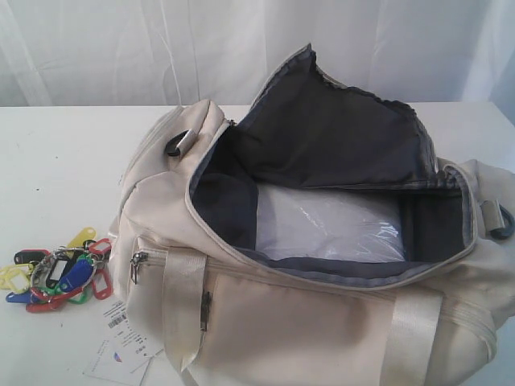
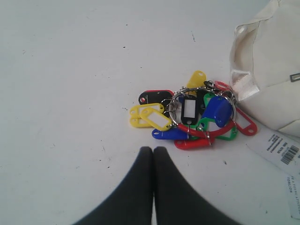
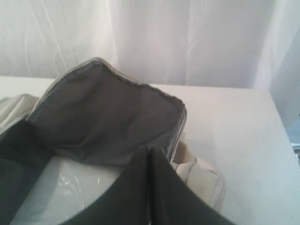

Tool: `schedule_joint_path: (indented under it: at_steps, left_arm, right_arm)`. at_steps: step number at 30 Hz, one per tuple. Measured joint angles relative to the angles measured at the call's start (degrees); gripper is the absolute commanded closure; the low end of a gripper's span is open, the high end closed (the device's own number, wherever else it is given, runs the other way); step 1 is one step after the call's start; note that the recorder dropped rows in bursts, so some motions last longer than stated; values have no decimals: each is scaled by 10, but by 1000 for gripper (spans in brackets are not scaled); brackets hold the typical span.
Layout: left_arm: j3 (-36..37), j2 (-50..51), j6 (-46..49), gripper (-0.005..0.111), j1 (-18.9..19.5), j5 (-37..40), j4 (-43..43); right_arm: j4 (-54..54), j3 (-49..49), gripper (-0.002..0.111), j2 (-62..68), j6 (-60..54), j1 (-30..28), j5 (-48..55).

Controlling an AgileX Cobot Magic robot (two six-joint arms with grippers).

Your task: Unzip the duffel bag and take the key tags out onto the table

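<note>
Left gripper (image 2: 153, 152) fingers pressed together, holding nothing, near the key tags (image 2: 192, 117), key tags heaped on the table (image 2: 70, 70) just beside the duffel bag (image 2: 267, 56), right gripper (image 3: 150, 152) closed, empty, facing the duffel bag's raised flap, zip undone

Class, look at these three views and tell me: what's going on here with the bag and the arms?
The duffel bag lies on the table with its main zip undone and the flap standing open. The key tags lie bunched on the table beside it. Both grippers are shut and empty: the left gripper hangs near the tags without touching them, the right gripper by the open bag.
</note>
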Motion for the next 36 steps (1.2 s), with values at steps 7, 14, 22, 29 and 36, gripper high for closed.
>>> schedule_joint_path:
  at_steps: [7, 14, 22, 29, 36]
  left_arm:
    - [0, 0, 0, 107, 0, 0, 0]
    - [0, 0, 0, 107, 0, 0, 0]
    - [0, 0, 0, 107, 0, 0, 0]
    - [0, 0, 0, 107, 0, 0, 0]
    - [0, 0, 0, 107, 0, 0, 0]
  right_arm:
    - [0, 0, 108, -68, 0, -35, 0]
    - [-1, 21, 108, -79, 0, -72, -13]
    - [-1, 179, 108, -122, 0, -98, -55]
    - [-1, 353, 108, -183, 4, -98, -76]
    - [-1, 469, 108, -267, 11, -99, -193]
